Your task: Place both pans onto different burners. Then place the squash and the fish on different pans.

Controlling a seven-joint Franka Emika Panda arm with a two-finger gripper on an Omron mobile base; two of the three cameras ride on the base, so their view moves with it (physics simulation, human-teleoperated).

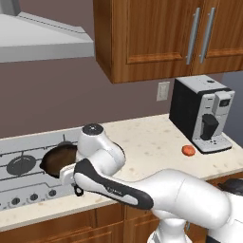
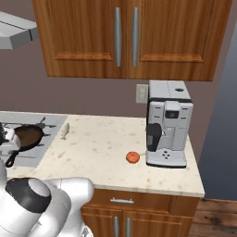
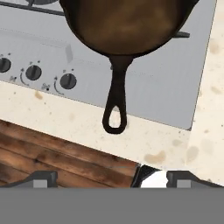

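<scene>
A rusty brown-black pan (image 3: 127,22) sits on the right side of the silver cooktop (image 3: 166,87), over a burner grate (image 1: 66,142). Its short looped handle (image 3: 116,103) reaches out over the front counter strip. My gripper (image 3: 114,179) hangs open above and in front of that handle, with nothing between its fingertips (image 3: 41,178). From the sides, the pan (image 1: 58,159) (image 2: 28,135) is partly hidden by my arm. The small silver fish (image 2: 65,131) lies on the counter just right of the cooktop. The orange-red squash (image 1: 188,150) (image 2: 133,157) rests beside the coffee machine.
A black and silver coffee machine (image 2: 169,125) stands at the right end of the beige counter (image 2: 102,148). The large central burner (image 1: 21,164) lies left of the pan. Control knobs (image 3: 68,81) line the cooktop's front. Wooden wall cabinets (image 2: 125,37) hang overhead.
</scene>
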